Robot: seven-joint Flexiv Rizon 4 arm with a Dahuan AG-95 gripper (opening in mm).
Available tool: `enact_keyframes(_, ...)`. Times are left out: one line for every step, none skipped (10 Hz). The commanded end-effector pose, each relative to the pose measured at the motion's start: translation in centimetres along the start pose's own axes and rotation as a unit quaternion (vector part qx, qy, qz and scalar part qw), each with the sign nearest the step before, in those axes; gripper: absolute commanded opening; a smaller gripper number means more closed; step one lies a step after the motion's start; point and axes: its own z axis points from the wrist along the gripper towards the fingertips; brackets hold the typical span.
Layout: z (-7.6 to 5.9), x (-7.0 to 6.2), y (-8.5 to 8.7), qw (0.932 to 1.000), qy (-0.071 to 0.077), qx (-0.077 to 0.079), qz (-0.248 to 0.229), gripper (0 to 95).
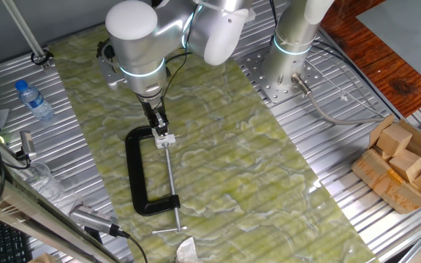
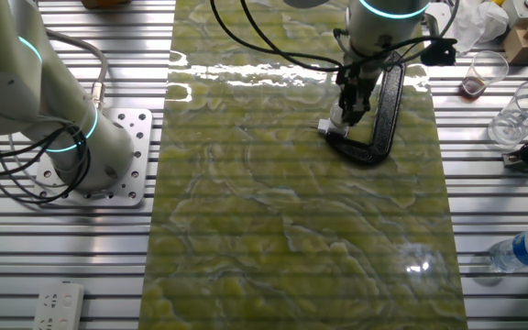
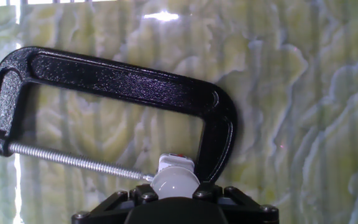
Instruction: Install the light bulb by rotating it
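Note:
The light bulb (image 3: 174,183) is small, white and rounded, and sits at the bottom middle of the hand view. It stands on top of a white blocky socket (image 3: 176,164) held by the black C-clamp (image 3: 123,78). My gripper (image 3: 174,195) is shut on the light bulb, a black finger pressing each side. In one fixed view the gripper (image 1: 158,126) points down at the socket (image 1: 166,137) at the top end of the clamp (image 1: 133,172). The other fixed view shows the gripper (image 2: 345,112) over the socket (image 2: 330,129) beside the clamp (image 2: 389,115); the bulb is visible there.
The clamp's screw rod (image 1: 171,183) runs toward the table front. A clear bottle with a blue cap (image 1: 33,100) lies left. A box of wooden blocks (image 1: 404,164) sits right. A second arm's base (image 2: 85,151) is bolted beside the green mat, and a plastic cup (image 2: 484,73) stands nearby.

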Motion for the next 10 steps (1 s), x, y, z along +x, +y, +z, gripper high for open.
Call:
enact_keyframes(-0.01, -0.01, 0.03, 0.9979, -0.001, 0.002, -0.065, 19.0)
enact_keyframes(-0.04, -0.01, 0.03, 0.9968, -0.001, 0.002, -0.08, 38.0)
enact_keyframes(-0.07, -0.01, 0.03, 0.9928, -0.003, 0.001, -0.12, 57.0)
enact_keyframes(-0.07, -0.01, 0.03, 0.9893, -0.004, 0.001, -0.146, 57.0)
enact_keyframes(-0.07, -0.01, 0.03, 0.9889, -0.005, 0.001, -0.148, 57.0)
enact_keyframes(-0.09, -0.01, 0.03, 0.9832, -0.004, 0.002, -0.183, 76.0)
enact_keyframes(-0.13, -0.01, 0.03, 0.9738, -0.003, 0.005, -0.227, 76.0)
enact_keyframes(-0.19, -0.01, 0.03, 0.9571, -0.004, 0.006, -0.29, 57.0)
enact_keyframes(-0.21, -0.01, 0.03, 0.9312, -0.006, 0.006, -0.364, 57.0)
enact_keyframes(-0.21, -0.01, 0.03, 0.9055, -0.01, 0.007, -0.424, 57.0)
